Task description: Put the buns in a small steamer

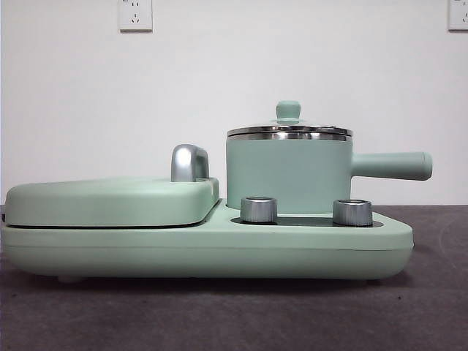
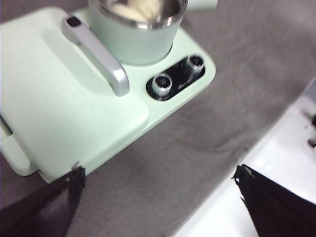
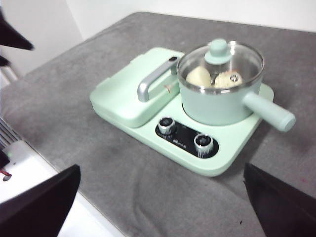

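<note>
Nearest the front edge of the grey-clothed counter (image 1: 234,322) stands the mint-green appliance base (image 1: 219,248), its two chrome dials (image 1: 259,209) facing forward. On the base's left part lies the flat hinged griddle (image 1: 110,201), closed, with its chrome handle (image 1: 189,162) standing up at the inner edge.

Just behind the dials sits the small steamer (image 3: 219,98), upright on its hot plate, its long handle (image 3: 269,111) reaching out toward the base's right end. The glass lid (image 3: 232,54) with its green knob rests squarely on the steel rim. Through the glass, both buns (image 3: 198,76) lie side by side on the bottom of the steamer, the smooth one beside the ridged one (image 3: 227,79). With the buns inside and the lid seated, the task looks finished; the lid is presumably on so steam would be kept in.

Neither arm shows in the front view. The left pincer (image 2: 158,202) hovers high off the griddle's corner near the counter's edge, jaws spread wide and empty. The right pincer (image 3: 163,202) hangs high before the counter's front edge, likewise wide apart and holding nothing, both apparently pulled clear.
</note>
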